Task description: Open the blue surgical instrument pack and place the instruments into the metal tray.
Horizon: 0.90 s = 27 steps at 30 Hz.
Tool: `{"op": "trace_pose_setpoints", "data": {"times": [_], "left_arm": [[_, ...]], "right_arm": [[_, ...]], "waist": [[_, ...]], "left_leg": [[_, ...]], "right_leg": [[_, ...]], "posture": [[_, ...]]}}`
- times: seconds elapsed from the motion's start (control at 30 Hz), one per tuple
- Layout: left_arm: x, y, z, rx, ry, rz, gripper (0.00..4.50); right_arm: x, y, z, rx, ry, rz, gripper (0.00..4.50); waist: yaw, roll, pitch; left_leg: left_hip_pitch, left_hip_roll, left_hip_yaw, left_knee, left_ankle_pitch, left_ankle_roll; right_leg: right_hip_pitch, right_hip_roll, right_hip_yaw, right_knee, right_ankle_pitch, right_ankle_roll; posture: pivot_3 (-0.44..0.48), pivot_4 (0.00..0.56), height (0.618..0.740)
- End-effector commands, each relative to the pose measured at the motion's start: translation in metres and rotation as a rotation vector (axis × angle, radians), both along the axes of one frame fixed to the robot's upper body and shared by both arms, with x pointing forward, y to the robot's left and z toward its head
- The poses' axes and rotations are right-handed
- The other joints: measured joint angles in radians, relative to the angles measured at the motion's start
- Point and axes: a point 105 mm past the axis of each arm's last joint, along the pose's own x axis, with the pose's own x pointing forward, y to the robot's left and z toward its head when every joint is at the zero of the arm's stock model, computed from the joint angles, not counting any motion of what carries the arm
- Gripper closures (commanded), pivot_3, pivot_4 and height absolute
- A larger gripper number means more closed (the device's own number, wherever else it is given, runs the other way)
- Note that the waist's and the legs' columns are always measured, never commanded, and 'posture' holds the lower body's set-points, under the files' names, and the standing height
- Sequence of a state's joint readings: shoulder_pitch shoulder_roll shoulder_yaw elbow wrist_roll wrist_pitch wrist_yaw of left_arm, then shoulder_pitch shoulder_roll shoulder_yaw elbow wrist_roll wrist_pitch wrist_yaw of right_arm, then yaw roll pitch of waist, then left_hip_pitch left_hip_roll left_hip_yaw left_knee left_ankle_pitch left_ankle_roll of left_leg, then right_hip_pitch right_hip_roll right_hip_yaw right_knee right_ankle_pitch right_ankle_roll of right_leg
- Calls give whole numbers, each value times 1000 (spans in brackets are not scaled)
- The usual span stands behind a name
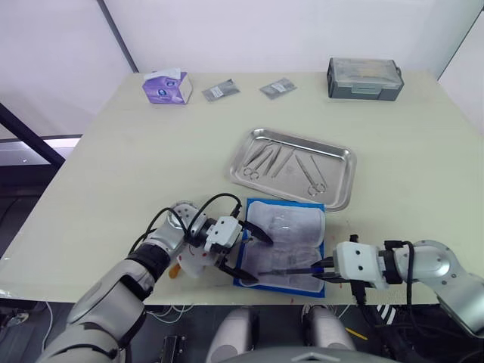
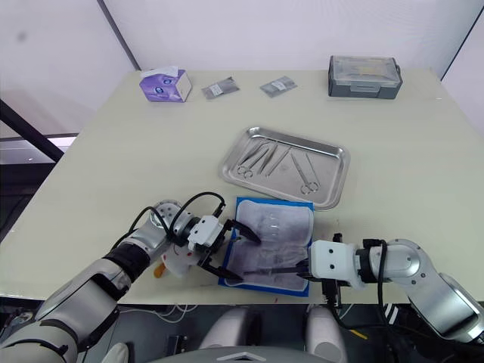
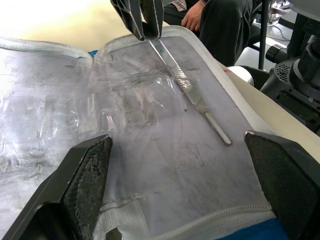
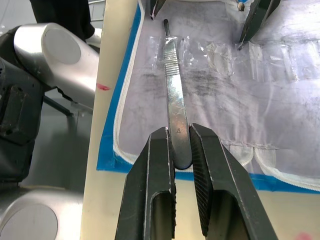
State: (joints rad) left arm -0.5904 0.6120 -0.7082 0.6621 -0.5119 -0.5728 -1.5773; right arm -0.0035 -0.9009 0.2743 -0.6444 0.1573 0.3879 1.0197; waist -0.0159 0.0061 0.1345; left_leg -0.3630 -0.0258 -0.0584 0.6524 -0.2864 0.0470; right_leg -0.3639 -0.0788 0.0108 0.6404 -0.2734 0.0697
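Observation:
The blue surgical instrument pack [image 1: 291,227] lies open near the table's front edge, its pale lining facing up. My left gripper [image 1: 253,253] is open, its fingers [image 3: 85,180] spread over the pack's left edge. At the pack's right edge my right gripper [image 4: 181,145] is shut on a slim silvery instrument [image 4: 175,95] that lies flat on the lining. The metal tray [image 1: 344,155] sits just beyond the pack. It holds several instruments [image 1: 265,159], among them scissors with ring handles.
A purple tissue box [image 1: 166,85], two small grey packets [image 1: 220,90] and a grey lidded box [image 1: 364,77] stand along the table's far side. A seated person [image 3: 210,15] is beyond the table edge. The pack lies close to the table's front edge.

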Motion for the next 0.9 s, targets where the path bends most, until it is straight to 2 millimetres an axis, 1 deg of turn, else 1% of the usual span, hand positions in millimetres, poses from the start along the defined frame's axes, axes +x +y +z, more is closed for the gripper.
{"op": "trace_pose_setpoints", "data": {"times": [0.03, 0.17, 0.53, 0.7, 0.9], "left_arm": [[-25, 17, -41, 174, 131, -41, 0], [-25, 16, -41, 175, 132, -43, 0], [-24, 14, -42, 174, 130, -45, 0], [-24, 14, -43, 175, 128, -45, 0], [-24, 15, -45, 176, 128, -42, 0]], "right_arm": [[-2, 2, 14, 19, -55, 29, 4479], [-2, -1, 14, 8, -57, 22, 4479], [-4, -19, 13, -20, -51, -15, 4479], [-6, -44, 12, -45, -45, -71, 4479], [-13, -64, 13, -55, -40, -119, 4479]], "waist": [[2, 0, 0], [3, 0, 0], [5, 0, 0], [7, 0, 0], [10, 1, -1]], "left_leg": [[0, 0, 0, 0, 0, 0], [0, 0, 0, 0, 0, 0], [0, -1, 0, 0, 0, 0], [0, -1, 0, 0, 0, 0], [1, -1, 0, 1, 0, 0]], "right_leg": [[0, 0, 0, 0, 0, 0], [0, 0, 0, 0, 0, 0], [1, -1, -1, 0, 0, 0], [1, -1, -1, 0, 0, 0], [2, -2, -1, 0, 0, 0]], "posture": [[0, 150, 734], [0, 150, 734], [0, 150, 734], [0, 150, 734], [0, 150, 734]]}}
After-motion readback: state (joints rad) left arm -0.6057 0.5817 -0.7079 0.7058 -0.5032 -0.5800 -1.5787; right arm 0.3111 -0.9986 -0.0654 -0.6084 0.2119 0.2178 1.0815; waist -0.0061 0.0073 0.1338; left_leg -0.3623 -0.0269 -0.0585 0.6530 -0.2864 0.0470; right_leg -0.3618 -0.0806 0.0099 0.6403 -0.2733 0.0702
